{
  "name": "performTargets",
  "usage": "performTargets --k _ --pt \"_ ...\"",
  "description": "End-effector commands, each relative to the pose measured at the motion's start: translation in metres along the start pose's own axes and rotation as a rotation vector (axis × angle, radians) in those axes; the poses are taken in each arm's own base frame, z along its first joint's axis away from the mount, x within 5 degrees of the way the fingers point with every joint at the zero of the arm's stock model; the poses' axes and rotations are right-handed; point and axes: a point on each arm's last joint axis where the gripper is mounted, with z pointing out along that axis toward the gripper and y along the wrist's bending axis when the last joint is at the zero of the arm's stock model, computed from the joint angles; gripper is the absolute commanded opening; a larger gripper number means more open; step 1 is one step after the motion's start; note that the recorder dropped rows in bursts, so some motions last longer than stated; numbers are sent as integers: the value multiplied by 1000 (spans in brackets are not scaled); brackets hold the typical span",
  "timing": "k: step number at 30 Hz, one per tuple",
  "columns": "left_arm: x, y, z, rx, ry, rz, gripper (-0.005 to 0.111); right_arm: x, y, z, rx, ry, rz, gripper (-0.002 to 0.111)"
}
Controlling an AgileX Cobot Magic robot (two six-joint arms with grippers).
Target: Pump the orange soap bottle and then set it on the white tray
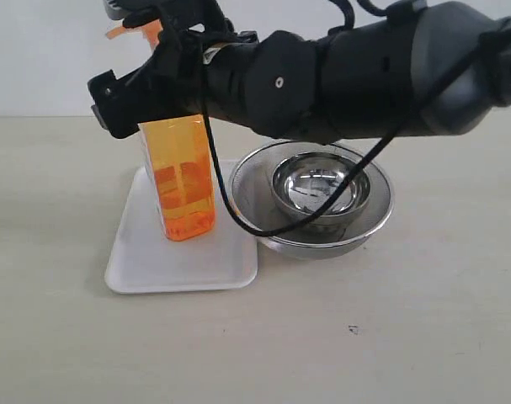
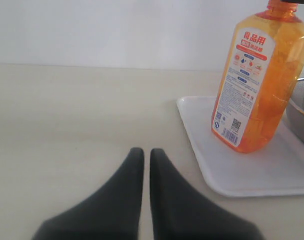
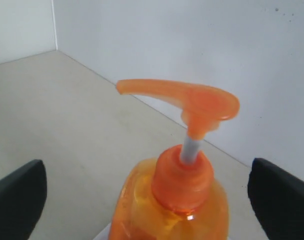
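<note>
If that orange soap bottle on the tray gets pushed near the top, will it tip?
Probably: the orange soap bottle is tall on a narrow base, standing on the white tray. Its smooth plastic sides look slippery. The pump head sits on a thin stem and likely gives when pressed.

Small steel bowl point(image 1: 318, 189) nested inside larger mesh steel bowl point(image 1: 378, 209); beige table point(image 1: 407, 337) beneath.

Translucent orange soap bottle point(image 1: 186, 189) upright on flat white tray point(image 1: 146, 263), pump head up, white/red label.
</note>
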Motion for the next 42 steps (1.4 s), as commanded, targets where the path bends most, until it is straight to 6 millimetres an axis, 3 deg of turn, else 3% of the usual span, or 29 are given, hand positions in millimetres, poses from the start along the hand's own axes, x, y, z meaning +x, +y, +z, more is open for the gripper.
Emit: performTargets --k 1,14,31,33,36,41,42 --pt "1 0 0 0 -6 -3 5 -1 -8 -18 60 -41 2 105" --pt "1 0 0 0 -6 -3 5 0 -23 -94 140 -106 29 105" --pt "1 0 0 0 -6 -3 5 -1 -22 -97 113 -103 164 105" --pt "1 0 0 0 -6 -3 5 -1 -22 -97 113 -103 169 101" --pt "1 0 0 0 -6 -3 5 -1 -22 -97 112 -104 171 79" --pt "1 0 0 0 -6 -3 5 -1 -22 -97 112 -104 176 1" --pt "1 0 0 0 -6 -3 5 -1 -22 -97 113 -104 186 1"
